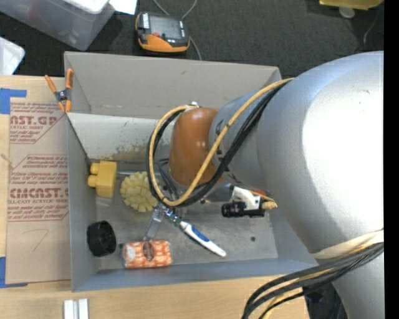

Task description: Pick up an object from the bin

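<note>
Camera view: gripper (154, 232) over the near orange-and-white packet (137, 254), apparently approaching; its opening cannot be told; next, lower and close.

A dark floor (249, 31) is stretching across the top of the frame, lying in even light. At upper left a clear plastic box (68, 22) is sitting on it, a white sheet (124, 5) lying just beside. At top centre an orange-and-black device (162, 31) is resting, a thin cable (194, 48) trailing from it. A wooden top (187, 296) is showing along the bottom edge.
</note>
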Motion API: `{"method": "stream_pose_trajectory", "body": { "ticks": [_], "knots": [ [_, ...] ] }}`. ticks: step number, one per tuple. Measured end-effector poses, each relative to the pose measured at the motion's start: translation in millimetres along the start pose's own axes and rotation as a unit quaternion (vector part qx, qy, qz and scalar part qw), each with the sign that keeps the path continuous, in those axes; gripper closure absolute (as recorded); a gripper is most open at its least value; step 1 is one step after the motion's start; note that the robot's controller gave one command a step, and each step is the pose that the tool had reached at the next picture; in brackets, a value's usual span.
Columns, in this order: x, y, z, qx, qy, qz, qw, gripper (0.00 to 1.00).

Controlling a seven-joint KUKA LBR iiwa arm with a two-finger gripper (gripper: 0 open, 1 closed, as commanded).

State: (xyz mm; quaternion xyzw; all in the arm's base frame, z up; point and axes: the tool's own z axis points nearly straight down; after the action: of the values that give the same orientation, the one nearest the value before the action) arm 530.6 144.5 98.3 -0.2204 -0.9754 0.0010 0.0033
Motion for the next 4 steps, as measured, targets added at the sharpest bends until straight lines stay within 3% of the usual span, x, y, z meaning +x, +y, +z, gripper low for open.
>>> {"method": "stream_pose_trajectory", "body": {
  "ticks": [1, 2, 3, 4],
  "knots": [
    [-2.5, 29.3, 28.8, -0.002, -0.0059, -0.104, 0.9945, 0.00],
    [8.0, 29.1, 28.1, -0.002, -0.0033, 0.102, 0.9948, 1.00],
    [8.0, 29.1, 28.1, -0.002, -0.0034, 0.102, 0.9948, 1.00],
    [9.4, 27.9, 3.0, 0.000, -0.0014, 0.102, 0.9948, 1.00]
  ]
}}
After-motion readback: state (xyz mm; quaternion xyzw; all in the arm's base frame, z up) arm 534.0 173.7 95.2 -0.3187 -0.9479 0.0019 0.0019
